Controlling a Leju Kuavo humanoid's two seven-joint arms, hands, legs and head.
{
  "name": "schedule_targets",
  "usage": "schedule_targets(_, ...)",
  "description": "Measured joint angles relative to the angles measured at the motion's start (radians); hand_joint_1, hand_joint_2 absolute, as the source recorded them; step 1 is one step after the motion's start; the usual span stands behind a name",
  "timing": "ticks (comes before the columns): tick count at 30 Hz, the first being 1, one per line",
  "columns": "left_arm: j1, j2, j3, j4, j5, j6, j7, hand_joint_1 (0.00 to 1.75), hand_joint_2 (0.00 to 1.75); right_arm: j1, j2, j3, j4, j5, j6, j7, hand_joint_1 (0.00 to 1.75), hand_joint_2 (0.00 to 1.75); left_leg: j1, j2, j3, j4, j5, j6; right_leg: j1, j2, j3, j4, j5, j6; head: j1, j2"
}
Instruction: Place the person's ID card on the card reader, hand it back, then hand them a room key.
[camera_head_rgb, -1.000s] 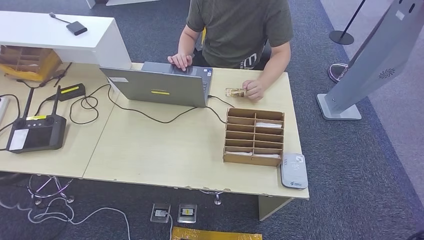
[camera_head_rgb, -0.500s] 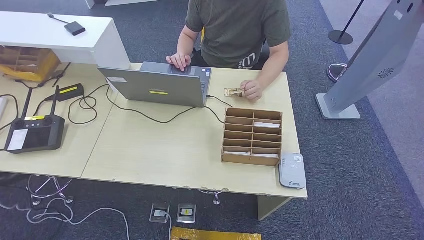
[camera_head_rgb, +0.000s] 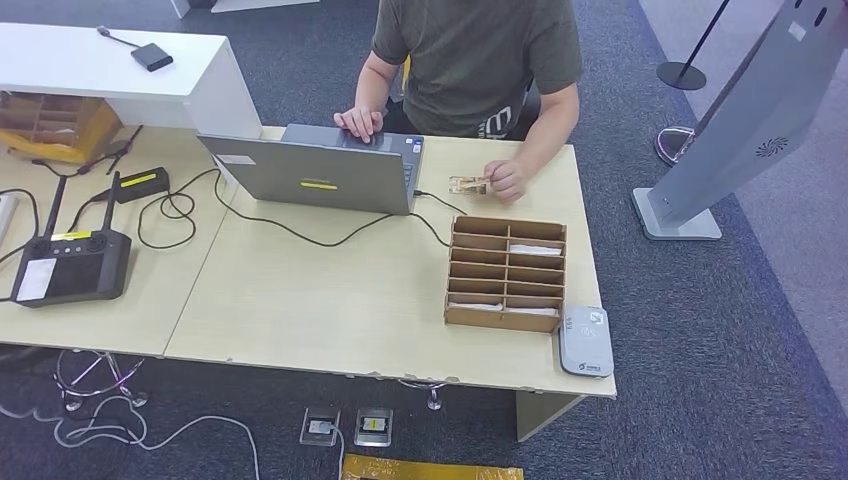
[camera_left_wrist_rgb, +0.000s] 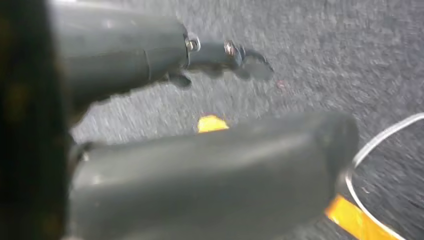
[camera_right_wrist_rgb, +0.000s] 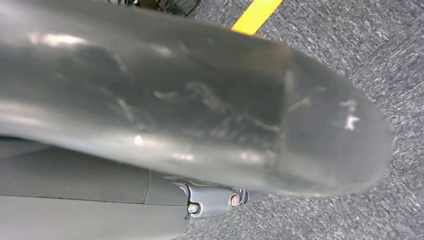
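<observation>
A person in a dark green shirt sits at the far side of the table (camera_head_rgb: 330, 300). One of their hands pinches the ID card (camera_head_rgb: 467, 185) flat on the tabletop, just behind the key box. The grey card reader (camera_head_rgb: 586, 341) lies at the table's near right corner. Beside it stands a cardboard key box (camera_head_rgb: 507, 272) with white room key cards (camera_head_rgb: 536, 250) in some slots. My left hand (camera_left_wrist_rgb: 210, 135) hangs over the carpet holding nothing, thumb and fingers apart. My right hand (camera_right_wrist_rgb: 200, 115) also hangs over carpet with nothing in it, its thick thumb hiding most of the fingers.
An open laptop (camera_head_rgb: 320, 170) with a black cable stands in front of the person, whose other hand rests on its keyboard. A black controller (camera_head_rgb: 70, 265) and a charger lie at the left. A white counter stands at the far left, a grey kiosk stand (camera_head_rgb: 740, 120) at the right.
The head view sways slightly. The things on the table and the person's hands stay where they were.
</observation>
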Motion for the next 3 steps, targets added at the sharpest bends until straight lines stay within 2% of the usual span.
schedule_targets(3, 0.000, 0.005, 0.000, 0.000, -0.016, -0.007, 0.048, 0.00, 0.00, -0.002, 0.001, 0.001, 0.010, 0.003, -0.017, 0.005, 0.00, 0.00, 0.000, 0.000, 0.000, 0.000, 0.000, 0.000, 0.000, 0.000, 0.000, 0.000, 0.000, 0.000, 0.000, 0.000)
